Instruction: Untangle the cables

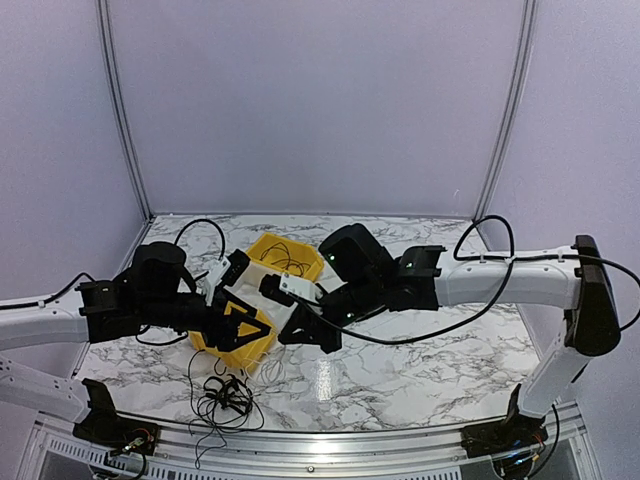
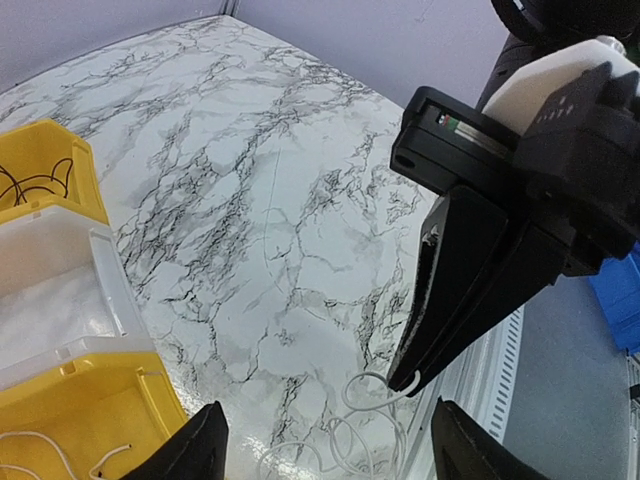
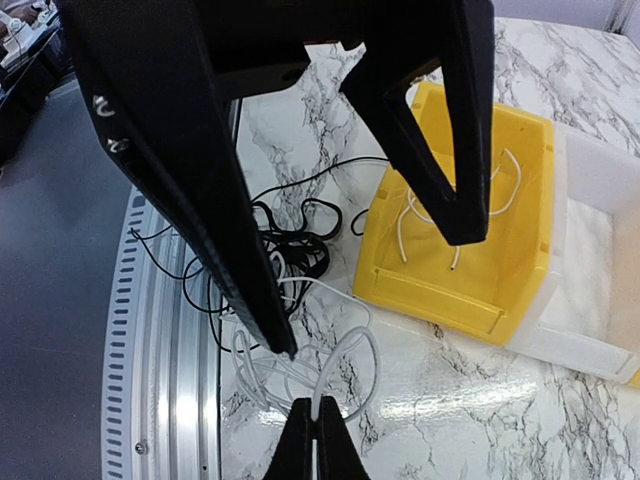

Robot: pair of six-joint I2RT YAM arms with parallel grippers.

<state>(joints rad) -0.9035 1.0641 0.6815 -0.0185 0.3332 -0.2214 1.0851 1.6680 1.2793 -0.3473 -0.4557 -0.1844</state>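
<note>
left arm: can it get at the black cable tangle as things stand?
Probably yes. The left pincer is open, and the black tangle lies uncovered on the marble near the front edge. The right pincer, shut on a white cable beside it, could crowd the approach.

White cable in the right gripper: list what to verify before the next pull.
1. Right gripper shut on the white cable: ok.
2. Left gripper open, free to take a strand: ok.
3. White cable free of the black tangle: cannot tell; loops overlap.
4. Grippers apart, not touching: ok.
5. White piece in the yellow bin separate from the held cable: cannot tell.
</note>
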